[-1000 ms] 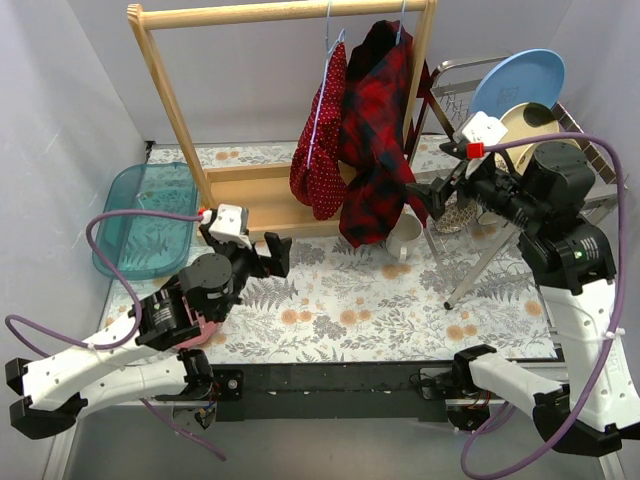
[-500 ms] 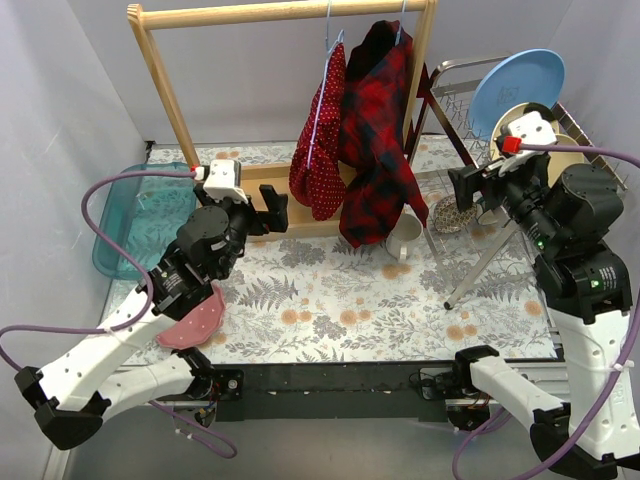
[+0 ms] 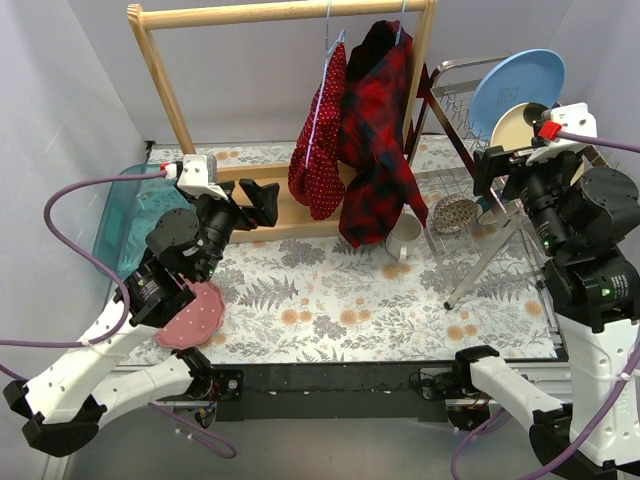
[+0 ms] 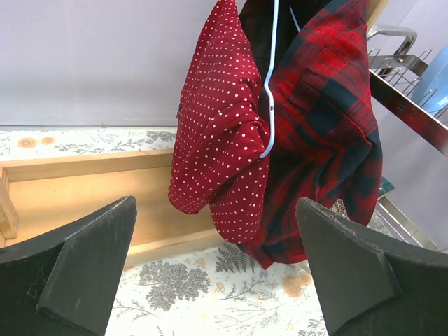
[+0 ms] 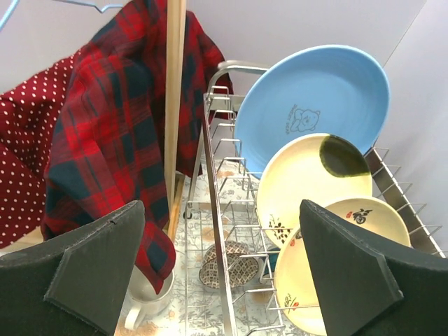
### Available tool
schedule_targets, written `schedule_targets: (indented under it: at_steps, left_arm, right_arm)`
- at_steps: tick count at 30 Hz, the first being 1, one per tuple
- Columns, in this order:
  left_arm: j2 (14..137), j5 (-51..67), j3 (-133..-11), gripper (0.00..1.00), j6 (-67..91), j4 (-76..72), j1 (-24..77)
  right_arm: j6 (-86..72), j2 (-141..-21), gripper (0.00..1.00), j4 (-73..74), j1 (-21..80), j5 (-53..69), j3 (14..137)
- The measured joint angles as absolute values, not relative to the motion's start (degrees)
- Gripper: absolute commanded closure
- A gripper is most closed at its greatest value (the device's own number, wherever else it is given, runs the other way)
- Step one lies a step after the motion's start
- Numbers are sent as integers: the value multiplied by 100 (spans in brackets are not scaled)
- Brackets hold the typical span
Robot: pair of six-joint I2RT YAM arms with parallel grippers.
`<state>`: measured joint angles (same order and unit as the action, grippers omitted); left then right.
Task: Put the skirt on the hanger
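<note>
**Polka-dot skirt hangs on the rail, both grippers released**

The red polka-dot skirt sits in the upper middle of the overhead view. It is draped on a pale wire hanger that hooks over the top bar of the wooden rack. Just to its right on the same bar, and touching it, hangs a red and dark plaid shirt. In the left wrist view the hanger wire runs down the skirt's right edge, where the fabric is bunched.

The left gripper is at centre left, near the rack's lower board and pointing towards the skirt. Its jaws are spread wide and hold nothing. The right gripper is raised at the right of the frame, in front of the wire dish rack. Its jaws are also fully parted and grasp nothing.

The dish rack holds a blue plate standing on edge, with a cream plate just below it. A white mug stands on the floral table under the shirt's hem. A teal tray lies at the left edge, and a pink dotted dish lies at lower left, partly under the left arm.
</note>
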<state>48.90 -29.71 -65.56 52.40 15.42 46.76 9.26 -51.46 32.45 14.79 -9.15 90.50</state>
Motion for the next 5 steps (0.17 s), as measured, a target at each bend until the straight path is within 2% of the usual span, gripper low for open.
schedule_targets:
  at_steps: [5]
  left_arm:
    - [4890, -2939, -6556, 2, 5225, 1549, 4672]
  right_arm:
    - [917, -5162, 2, 3242, 1474, -904, 9155]
